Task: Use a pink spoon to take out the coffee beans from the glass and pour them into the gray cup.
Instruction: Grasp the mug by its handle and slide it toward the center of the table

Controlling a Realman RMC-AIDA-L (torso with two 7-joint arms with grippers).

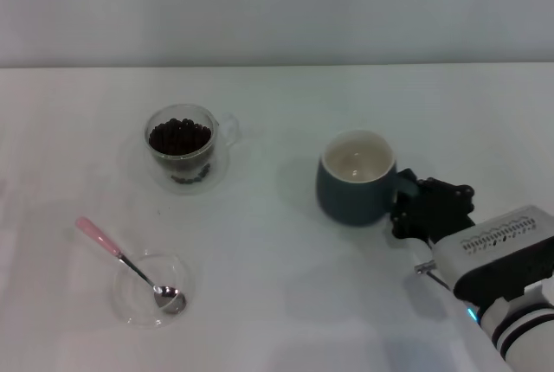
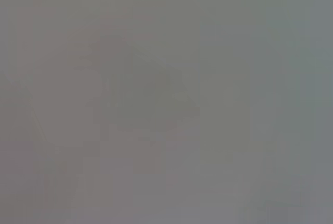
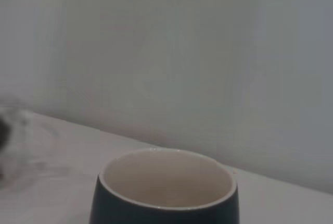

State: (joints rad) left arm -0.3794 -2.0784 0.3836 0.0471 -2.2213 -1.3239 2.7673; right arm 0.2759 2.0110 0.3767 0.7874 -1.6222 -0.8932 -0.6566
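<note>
Right gripper [image 1: 414, 206] sits right of centre, about midway back on the tabletop, pressed up against the handle side of the gray cup [image 1: 356, 177]. Looks to me like it's steadying the cup for pouring, with the fingers clamped on the handle; the black fingertips blend into it. Right wrist view shows only the gray cup's rim and cream inside, looks empty, no beans in yet.

Front-left: pink spoon [image 1: 130, 264] lies with its bowl inside a shallow clear dish [image 1: 149, 290], pink handle propped over the dish rim pointing toward the left edge. I read that as a rest that keeps the handle raised and easy to grab. Nothing is holding it.

Farther back, left of centre: the glass [image 1: 183, 147], upright, coffee beans [image 1: 179, 137] heaped near its brim. Well apart from the gray cup, so each scoop has to travel across.

Left gripper isn't in the head view; its wrist view shows nothing I can make out. Scooping not started, I'd say.
</note>
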